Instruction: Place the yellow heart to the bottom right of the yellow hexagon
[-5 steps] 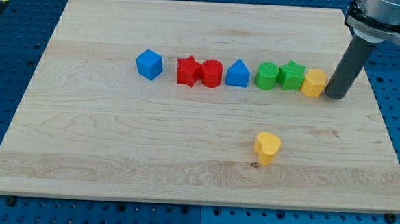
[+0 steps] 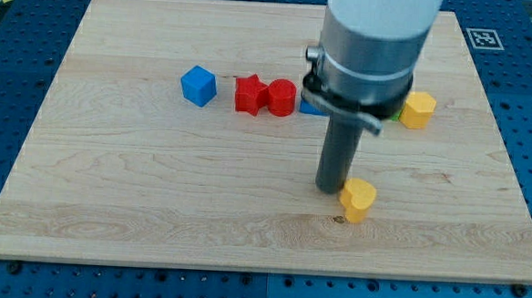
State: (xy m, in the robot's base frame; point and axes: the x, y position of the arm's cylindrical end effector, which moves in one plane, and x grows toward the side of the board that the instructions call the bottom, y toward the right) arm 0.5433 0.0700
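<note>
**Tip set against the yellow heart, ready to push it toward the right edge**

This arm carries no jaws, so there is nothing to be spread or pressed together; it ends in a dark rod, and my tip [image 2: 329,190] rests on the counter [image 2: 108,205] just beside the yellow heart [image 2: 358,199], on the side of the heart that faces the counter's left edge, touching it or very nearly so.

The yellow heart lies in the half of the counter nearer the bottom edge, a little toward the right edge; the yellow hexagon [image 2: 419,110] sits well apart from it, closer to the top right corner, at the right-hand end of a row of blocks; the arm's body hides the middle of that row, so only a sliver of a blue block [image 2: 308,106] shows there; further toward the left edge stand a red round block [image 2: 281,97], a red star [image 2: 249,94] and a blue cube [image 2: 198,84].

To my eye the heart is already below the hexagon but not yet to its right; the step in hand is a push toward the right edge; it would go best with the tip centred behind the heart so that it slides straight and does not spin off; the stroke should stop once the heart has passed the hexagon's right side, short of the counter's edge, and stay clear of the hexagon itself.
</note>
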